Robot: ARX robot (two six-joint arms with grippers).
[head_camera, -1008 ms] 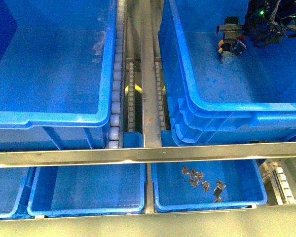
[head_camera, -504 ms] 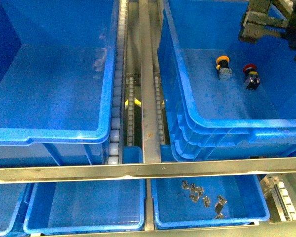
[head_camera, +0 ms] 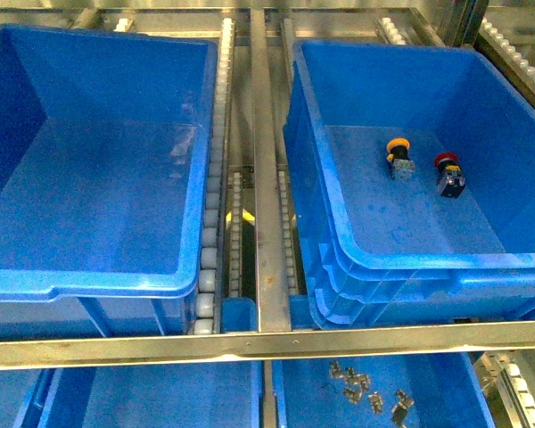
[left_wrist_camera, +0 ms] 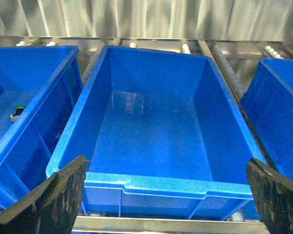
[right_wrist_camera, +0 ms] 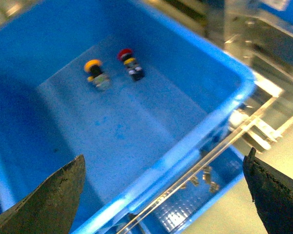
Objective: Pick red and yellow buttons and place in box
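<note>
Right wrist view: right hand [right_wrist_camera: 163, 195] wide, empty; left hand [left_wrist_camera: 166, 195] likewise

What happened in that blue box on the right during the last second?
The right gripper, which hung empty above the box a second ago, pulled out of the front view. A yellow button and a red button now lie apart on the box floor. The camera's view also shifted. The empty bin on the left and the small metal parts below look unchanged.

No legible text — no labels, no numbers
</note>
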